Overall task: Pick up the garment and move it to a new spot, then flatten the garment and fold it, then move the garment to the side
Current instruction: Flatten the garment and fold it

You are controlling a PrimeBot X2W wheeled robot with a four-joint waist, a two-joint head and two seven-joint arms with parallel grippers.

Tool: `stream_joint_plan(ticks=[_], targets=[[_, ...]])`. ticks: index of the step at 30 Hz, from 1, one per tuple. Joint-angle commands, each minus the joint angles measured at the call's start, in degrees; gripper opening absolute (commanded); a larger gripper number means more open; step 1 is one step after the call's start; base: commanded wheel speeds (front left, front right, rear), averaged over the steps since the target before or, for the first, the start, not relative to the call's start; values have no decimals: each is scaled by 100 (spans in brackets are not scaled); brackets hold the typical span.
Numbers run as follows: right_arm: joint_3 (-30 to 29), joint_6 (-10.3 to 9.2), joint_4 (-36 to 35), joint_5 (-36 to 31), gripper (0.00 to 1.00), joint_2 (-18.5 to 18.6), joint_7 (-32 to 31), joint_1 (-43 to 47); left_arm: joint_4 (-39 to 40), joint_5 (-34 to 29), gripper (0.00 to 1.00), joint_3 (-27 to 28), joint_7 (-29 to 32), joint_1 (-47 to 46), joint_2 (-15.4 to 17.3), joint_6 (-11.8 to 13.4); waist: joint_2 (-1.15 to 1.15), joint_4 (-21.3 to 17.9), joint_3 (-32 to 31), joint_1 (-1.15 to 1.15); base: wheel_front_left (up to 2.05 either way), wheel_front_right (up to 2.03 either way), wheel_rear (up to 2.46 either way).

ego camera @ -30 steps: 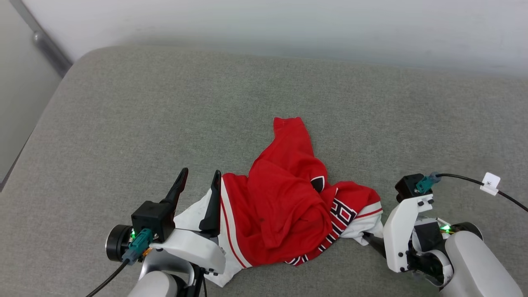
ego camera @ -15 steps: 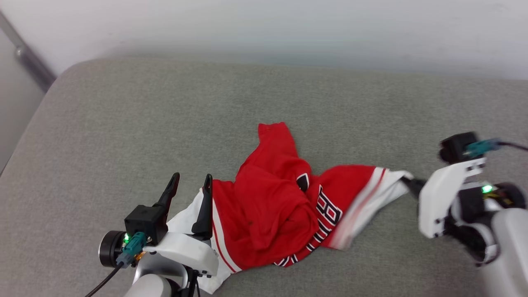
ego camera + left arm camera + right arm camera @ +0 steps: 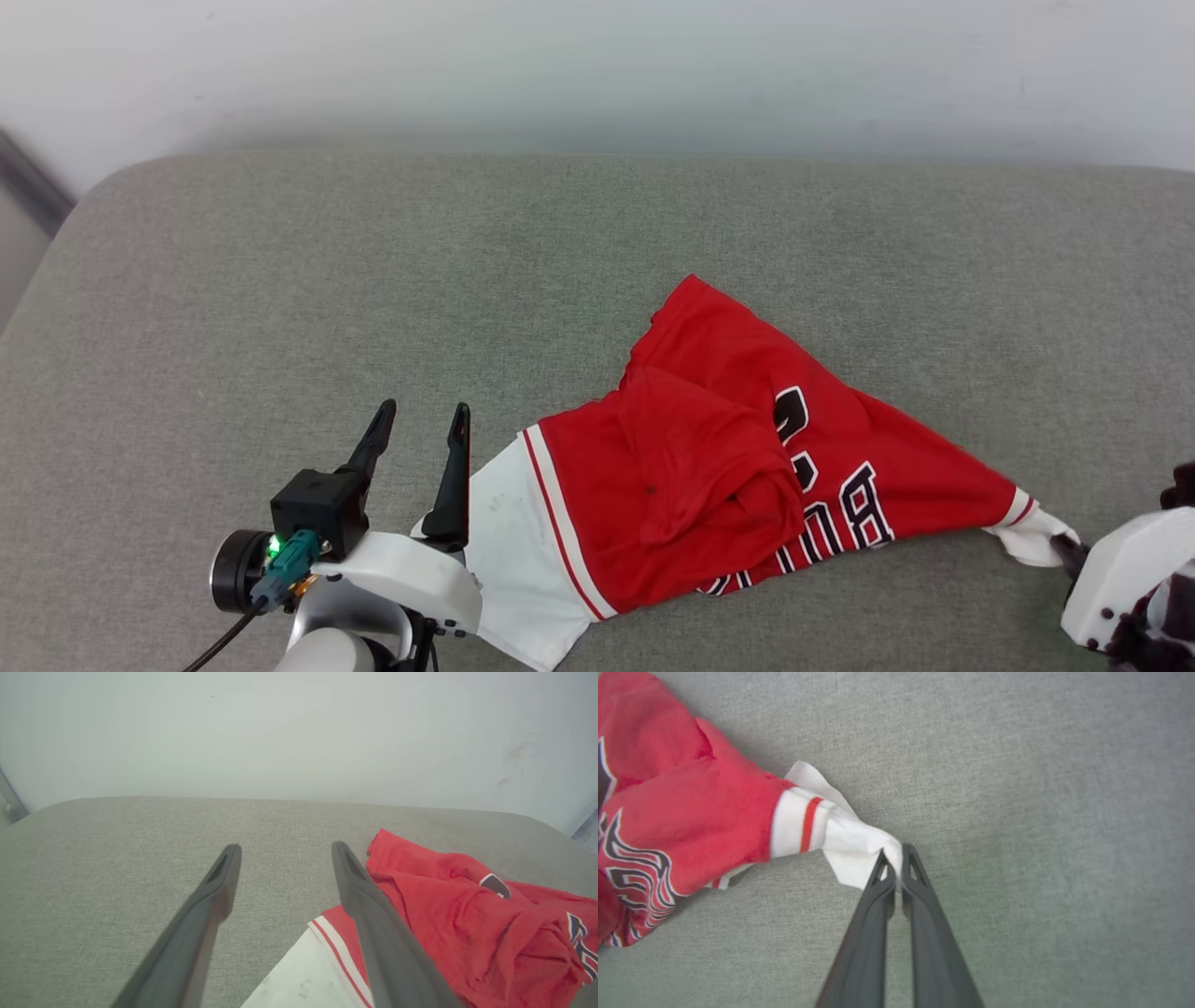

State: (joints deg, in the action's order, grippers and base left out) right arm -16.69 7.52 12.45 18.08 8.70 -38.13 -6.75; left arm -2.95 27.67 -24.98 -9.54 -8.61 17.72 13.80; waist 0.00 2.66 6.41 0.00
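At the near left, the left claw [image 3: 424, 409] is held wide open just beside a white sleeve of the garment [image 3: 709, 467]. At the near right, the right claw [image 3: 895, 851] is clamped on the other sleeve's tip. The garment is stretched, rumpled, across the grey cushion [image 3: 373, 280].

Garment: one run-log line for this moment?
right pincer: shut on garment sleeve | left pincer: open | garment: bunched on cushion
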Motion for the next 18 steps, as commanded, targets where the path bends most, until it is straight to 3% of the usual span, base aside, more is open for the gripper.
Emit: stream_joint_plan(ticks=[1,2,8,18], targets=[[-26,-6,82,-15,40,-50,131,50,5,12,100,20,3,46,33,17,0,-7,5,0,0,0,0],[-20,-5,177,-42,100,-86,313,58,-1,12,100,21,10,51,43,19,0,-11,4,0,0,0,0],[201,-5,329,-34,100,-193,1700,148,-53,23,100,35,20,157,113,65,0,-34,-147,0,0,0,0],[781,-5,-333,-387,100,-222,3547,712,-47,139,100,96,78,541,269,170,0,-122,-664,0,0,0,0]])
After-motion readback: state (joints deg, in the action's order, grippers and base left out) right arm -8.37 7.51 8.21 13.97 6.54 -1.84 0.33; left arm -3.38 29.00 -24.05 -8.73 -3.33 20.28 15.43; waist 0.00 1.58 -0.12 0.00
